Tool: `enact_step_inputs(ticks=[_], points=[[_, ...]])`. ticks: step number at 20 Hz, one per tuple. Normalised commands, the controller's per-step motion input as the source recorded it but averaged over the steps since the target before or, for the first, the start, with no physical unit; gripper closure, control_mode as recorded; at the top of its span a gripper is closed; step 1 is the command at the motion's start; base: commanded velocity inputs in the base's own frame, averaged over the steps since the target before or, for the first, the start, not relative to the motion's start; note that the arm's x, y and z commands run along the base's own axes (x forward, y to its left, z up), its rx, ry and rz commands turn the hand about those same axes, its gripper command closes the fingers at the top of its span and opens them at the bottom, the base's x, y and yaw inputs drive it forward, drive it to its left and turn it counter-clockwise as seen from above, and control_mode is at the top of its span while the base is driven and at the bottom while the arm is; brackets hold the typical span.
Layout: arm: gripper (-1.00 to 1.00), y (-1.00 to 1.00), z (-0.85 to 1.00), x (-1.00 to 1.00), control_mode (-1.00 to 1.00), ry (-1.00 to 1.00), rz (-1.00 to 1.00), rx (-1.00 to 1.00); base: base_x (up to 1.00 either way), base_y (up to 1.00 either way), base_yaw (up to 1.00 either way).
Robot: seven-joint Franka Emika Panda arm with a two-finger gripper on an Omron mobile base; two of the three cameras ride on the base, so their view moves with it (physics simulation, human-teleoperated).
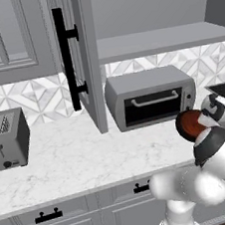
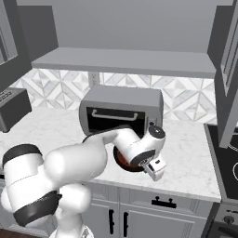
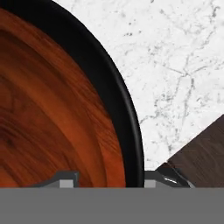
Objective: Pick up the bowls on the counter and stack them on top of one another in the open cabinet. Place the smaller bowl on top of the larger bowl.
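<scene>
The smaller bowl [image 3: 52, 113], glossy reddish-brown with a dark outer rim, lies on the white marble counter [image 3: 179, 57] in front of the toaster oven. It also shows beside my wrist [image 1: 188, 124] and under my hand [image 2: 124, 160]. My gripper [image 3: 108, 179] comes down on its rim, with one fingertip [image 3: 65, 179] inside the bowl and the other outside, and is still open around the wall. The open cabinet shelf [image 1: 160, 40] [image 2: 125, 60] is bare above. The larger bowl is out of view.
A grey toaster oven [image 1: 150, 97] [image 2: 121, 109] stands right behind the bowl, under the shelf. The cabinet door [image 1: 89, 62] with its black bar handle juts out to the left. A toaster [image 1: 5, 138] sits far left and a stove [image 2: 228, 153] lies to the right. The counter's front edge [image 3: 168, 159] is close by.
</scene>
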Motion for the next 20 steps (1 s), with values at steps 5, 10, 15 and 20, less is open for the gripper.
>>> enact_step_inputs(ticks=[5, 10, 15, 20], points=[[1.00, 0.00, 1.00, -0.78, -1.00, -0.31, 0.00, 0.00, 0.00, 0.00, 0.00], [1.00, 0.06, 1.00, -0.49, -1.00, -0.33, -0.01, 0.00, 0.00, 0.00, 0.00], [1.00, 0.29, 1.00, -0.19, -1.00, -0.24, -0.01, 0.00, 0.00, 0.00, 0.00], [1.00, 0.28, 1.00, 0.00, -1.00, -0.05, 0.00, 0.00, 0.00, 0.00, 0.00]])
